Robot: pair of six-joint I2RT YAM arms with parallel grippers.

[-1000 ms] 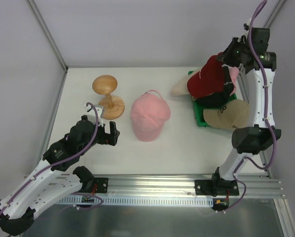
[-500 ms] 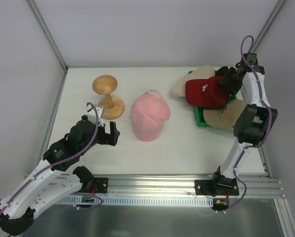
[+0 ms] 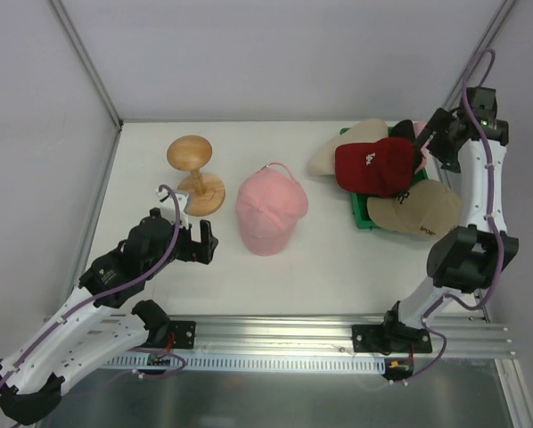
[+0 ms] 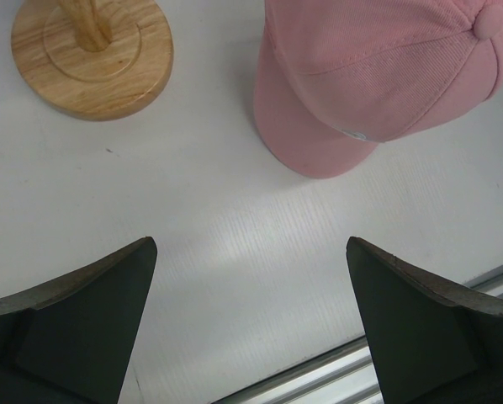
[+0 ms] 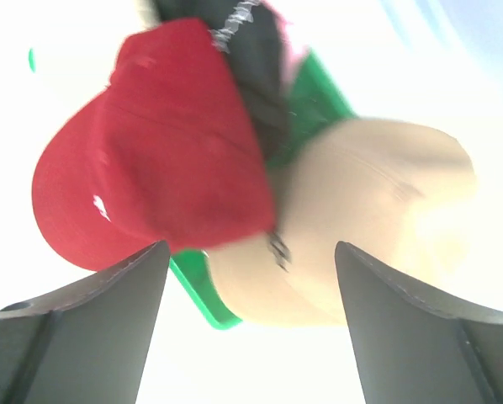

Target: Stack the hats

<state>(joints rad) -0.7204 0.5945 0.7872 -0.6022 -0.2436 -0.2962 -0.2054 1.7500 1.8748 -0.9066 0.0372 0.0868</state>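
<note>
Top external: right fingers (image 3: 430, 139) have released red cap (image 3: 373, 166).

wooden mushroom-shaped stand (image 3: 193, 174) upright on far-left part of white table (image 3: 329, 259), green tray (image 3: 360, 214) at far right, mostly hidden, aluminium rail (image 3: 275, 334) along near edge

We see the pink hat (image 3: 271, 214) lying alone at centre, near a wooden stand (image 3: 193, 169). At right, the red cap (image 3: 373, 167) tops a pile on a green tray (image 3: 359, 217), the tan cap (image 3: 420, 209) and cream hat (image 3: 347, 147) jutting out, the right gripper (image 3: 420, 150) just beside it.
</note>
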